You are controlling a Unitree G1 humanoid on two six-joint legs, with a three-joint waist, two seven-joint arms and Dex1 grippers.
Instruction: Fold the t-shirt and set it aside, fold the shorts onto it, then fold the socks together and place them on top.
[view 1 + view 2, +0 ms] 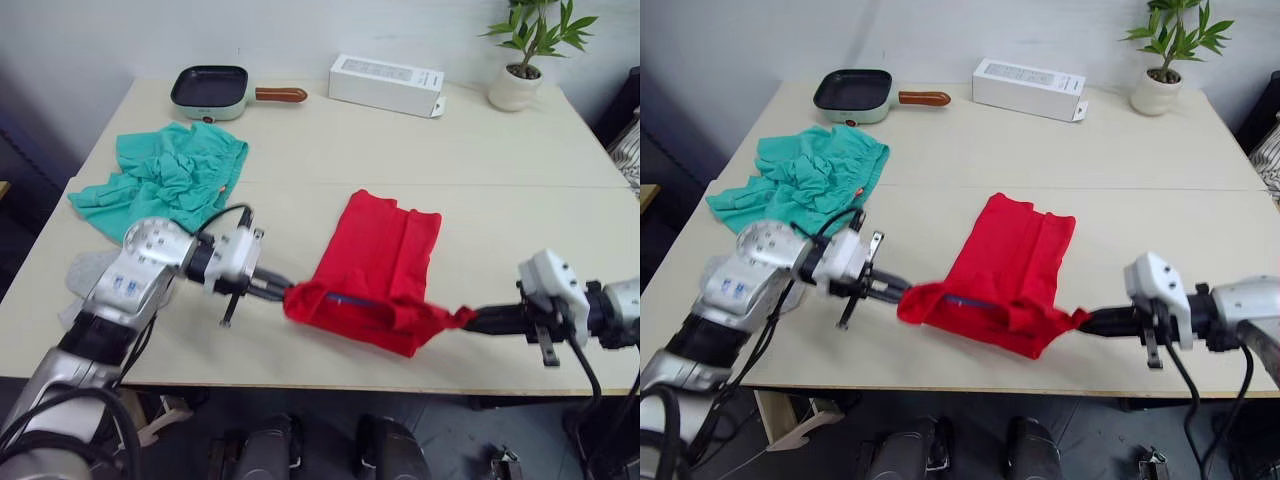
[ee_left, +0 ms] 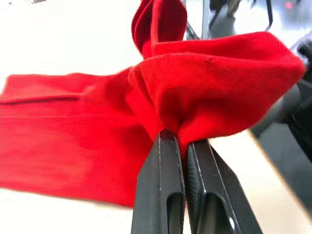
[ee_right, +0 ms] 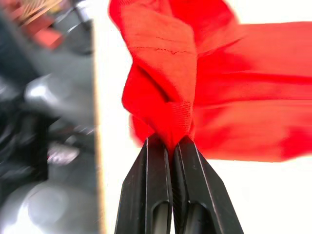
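Both my grippers are clenched on the t-shirt (image 1: 375, 262): my left gripper (image 1: 283, 289) pinches its near left corner, my right gripper (image 1: 470, 319) its near right corner, lifting the near edge while the far part lies on the table (image 1: 520, 210). Each pinch holds little cloth, so an uneven pull could slip a corner and skew the fold. That near edge sits close to the table's front rim; bare tabletop lies beyond. The shorts (image 1: 170, 178) lie crumpled far left.
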